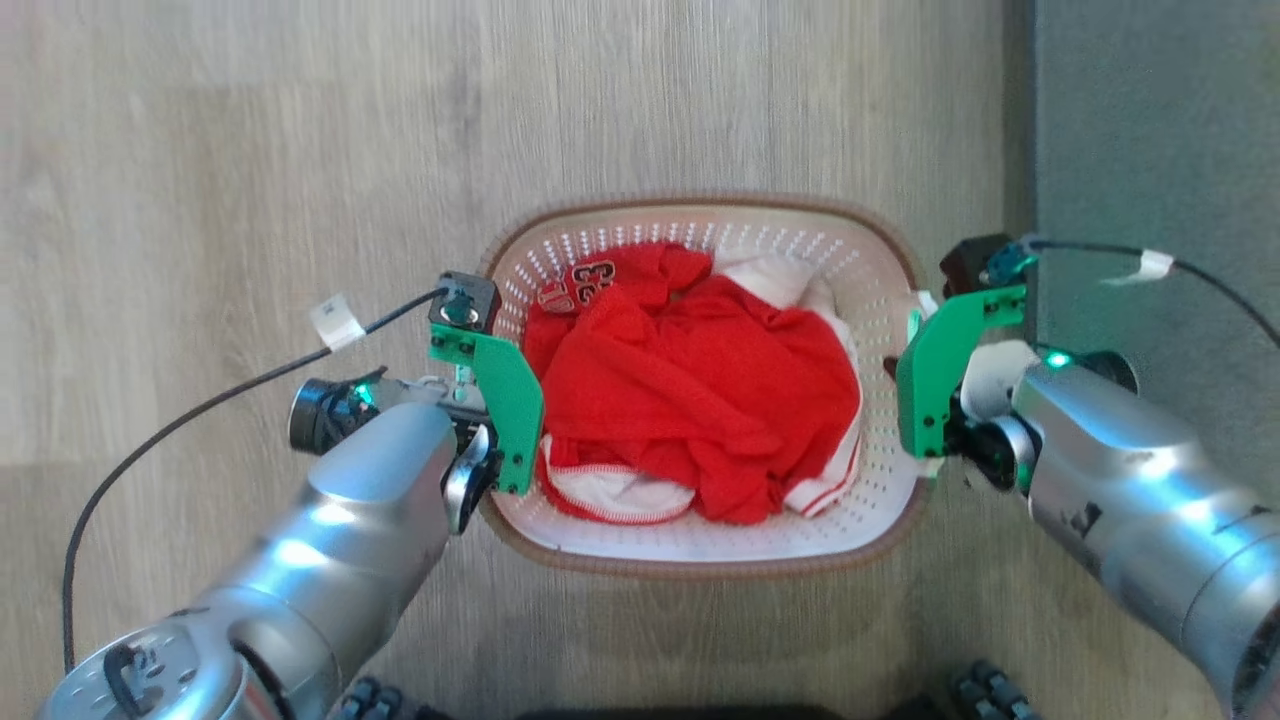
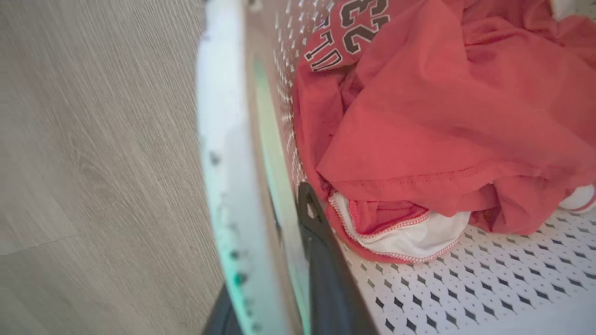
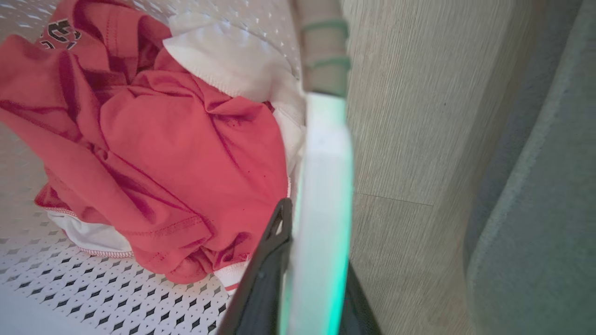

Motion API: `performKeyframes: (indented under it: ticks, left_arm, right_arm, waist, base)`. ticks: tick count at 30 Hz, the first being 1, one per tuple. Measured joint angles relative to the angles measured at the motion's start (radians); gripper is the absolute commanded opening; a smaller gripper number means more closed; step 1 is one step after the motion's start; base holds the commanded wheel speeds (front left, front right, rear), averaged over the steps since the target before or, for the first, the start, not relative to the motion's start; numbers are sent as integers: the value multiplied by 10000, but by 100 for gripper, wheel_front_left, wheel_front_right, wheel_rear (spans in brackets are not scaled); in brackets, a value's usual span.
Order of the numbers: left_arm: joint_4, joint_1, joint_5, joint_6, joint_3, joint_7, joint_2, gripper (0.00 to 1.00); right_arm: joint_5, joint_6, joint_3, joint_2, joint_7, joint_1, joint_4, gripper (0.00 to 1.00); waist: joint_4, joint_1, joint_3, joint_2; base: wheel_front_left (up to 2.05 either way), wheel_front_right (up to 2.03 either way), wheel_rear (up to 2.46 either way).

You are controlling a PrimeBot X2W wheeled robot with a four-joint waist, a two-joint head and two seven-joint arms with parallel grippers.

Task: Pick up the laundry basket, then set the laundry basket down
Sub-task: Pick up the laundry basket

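Head view is showing us the laundry basket (image 1: 690, 562) lying between our two arms over the pale wood-look floor (image 1: 250, 150). Whether it is resting or already raised, we are unable to tell from above. We are judging it light and fairly stiff, its perforated plastic likely flexing a little. The soft red jersey (image 1: 700, 390) and the white red-trimmed garment (image 1: 610, 495) are adding little weight, though they may shift if we are tilting it. The white end handles (image 2: 219, 139) are offering the right hold. The left gripper (image 1: 500, 400) and right gripper (image 1: 935, 385) are each clamping one, with a finger (image 2: 321, 260) inside the wall and a finger outside. Beyond the floor, a grey strip (image 1: 1150, 150) is running just beside the basket's right end.
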Motion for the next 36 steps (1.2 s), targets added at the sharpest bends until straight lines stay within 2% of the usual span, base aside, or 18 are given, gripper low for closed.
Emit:
performKeyframes:
  ticks: [19, 28, 36]
  left_arm:
    - [589, 1535, -353, -1064, -119, 1714, 46, 0]
    - [888, 2186, -353, -1524, -140, 1856, 63, 0]
    - [899, 2755, -349, -1661, -180, 2057, 117, 0]
  right_arm:
    - [439, -77, 148, 336, 1145, 1793, -236, 0]
    - [543, -79, 232, 640, 1350, 2359, -36, 0]
    - [656, -79, 278, 941, 1492, 2825, 295, 0]
  waist:
    - [194, 0, -3737, 0]
    - [289, -1, -5367, 0]
    - [526, -1, -6361, 1]
  base:
    - [0, 0, 0]
    - [0, 0, 0]
    - [0, 0, 0]
